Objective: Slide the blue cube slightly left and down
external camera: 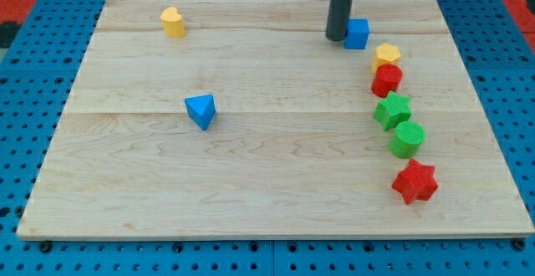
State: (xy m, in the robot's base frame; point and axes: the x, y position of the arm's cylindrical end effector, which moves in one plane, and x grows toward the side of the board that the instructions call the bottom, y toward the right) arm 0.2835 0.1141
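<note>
Camera view: one frame, looking down on a wooden surface [276, 176] laid over a blue pegboard [25, 100]; a red area shows at the top corners.
Arm end: a straight dark rod with no jaws, so nothing opens, closes or is held; it works by pushing only.
My tip [336, 38]: on the surface near the top edge, right of centre; just left of the blue cube and touching it or very nearly, contact not resolvable.
Blue cube [358, 33]: upper right part of the surface, upright, flat on its base; apart from the yellow block [386, 56] below and to its right.
Right-hand column: yellow block above a red block [386, 80], the two touching; then a green star [393, 110], a green cylinder [407, 139] and a red star [415, 181] running down toward the view's bottom.
Other blocks: yellow heart [173, 23] at upper left; blue wedge [201, 111] left of centre; both well apart from the cube.
Handling, judged: cube looks small, rigid and light; likely to slide readily on smooth wood; flat faces give a stable push, an off-centre push would turn it.
Contact point, judged: for a left-and-down slide the push belongs on the cube's upper right side, mid-face; my tip stands on the opposite side, so it would need to pass round first.
Risk, judged: circling to the right brings the rod near the yellow block; a hard push may overshoot a slight move.
</note>
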